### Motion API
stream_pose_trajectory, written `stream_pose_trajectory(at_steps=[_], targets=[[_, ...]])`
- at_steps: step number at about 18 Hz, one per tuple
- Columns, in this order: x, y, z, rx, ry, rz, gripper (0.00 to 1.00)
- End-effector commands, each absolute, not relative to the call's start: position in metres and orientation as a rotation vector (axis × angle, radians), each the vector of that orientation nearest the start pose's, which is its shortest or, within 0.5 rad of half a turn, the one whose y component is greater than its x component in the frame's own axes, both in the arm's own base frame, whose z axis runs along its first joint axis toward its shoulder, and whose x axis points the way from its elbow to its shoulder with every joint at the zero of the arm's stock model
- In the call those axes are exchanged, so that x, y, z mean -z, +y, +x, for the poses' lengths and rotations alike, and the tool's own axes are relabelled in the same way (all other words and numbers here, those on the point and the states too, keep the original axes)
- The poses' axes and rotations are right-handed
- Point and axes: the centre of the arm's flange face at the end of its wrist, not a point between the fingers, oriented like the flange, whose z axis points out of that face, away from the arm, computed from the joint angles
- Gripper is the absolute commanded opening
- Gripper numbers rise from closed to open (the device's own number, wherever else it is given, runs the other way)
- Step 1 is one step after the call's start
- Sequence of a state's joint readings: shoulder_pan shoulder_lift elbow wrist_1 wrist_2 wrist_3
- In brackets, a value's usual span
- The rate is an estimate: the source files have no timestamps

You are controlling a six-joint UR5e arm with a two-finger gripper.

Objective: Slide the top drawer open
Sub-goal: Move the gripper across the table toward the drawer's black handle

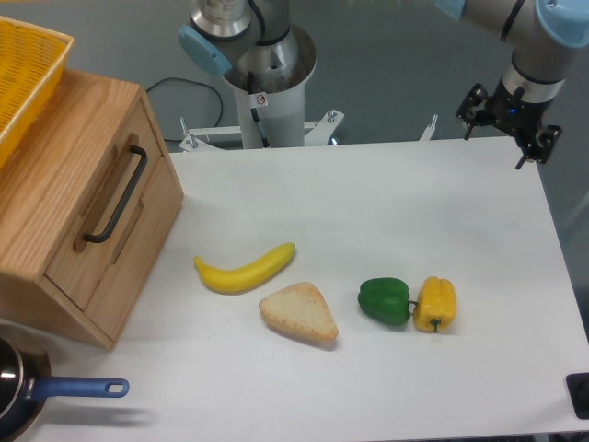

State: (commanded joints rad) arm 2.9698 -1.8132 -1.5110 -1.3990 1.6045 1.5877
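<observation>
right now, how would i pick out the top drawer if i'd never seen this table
Look to the table's left edge, where a light oak box cabinet sits under a yellow basket. The top drawer is the upper front panel. Unlike the plain wooden panel below it, it carries a long black bar handle.

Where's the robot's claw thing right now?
The black two-finger gripper hangs at the image's upper right, above the white table's far edge, far from the oak cabinet.
</observation>
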Motion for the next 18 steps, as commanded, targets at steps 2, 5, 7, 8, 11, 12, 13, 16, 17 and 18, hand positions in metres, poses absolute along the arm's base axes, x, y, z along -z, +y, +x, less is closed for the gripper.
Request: stream_pose_trajectory(at_steps=[2,5,7,8,11,12,13,16,17,18], targets=[[-0.406,0.228,-0.555,0.005,0.3,-3.166,1.0],[-0.402,0.23,-0.553,0.02,0.297,-3.163,1.0],[-0.404,0.23,-0.553,0.017,0.284,-3.15,1.0],[-0.404,0.23,-0.552,0.02,0.273,-3.143,1.0],[-0.412,0.235,-0.548,-0.017,0.142,-3.129,1.0],[-0.414,0.242,-0.544,-0.016,0.11,-3.104,1.0],[-0.419,0.246,-0.536,-0.007,0.081,-3.075,1.0],[-0.427,0.257,-0.497,0.101,-0.142,-2.971,1.0],[-0.424,0.265,-0.485,0.126,-0.184,-2.96,1.0],[-0.424,0.273,-0.477,0.138,-0.205,-2.96,1.0]])
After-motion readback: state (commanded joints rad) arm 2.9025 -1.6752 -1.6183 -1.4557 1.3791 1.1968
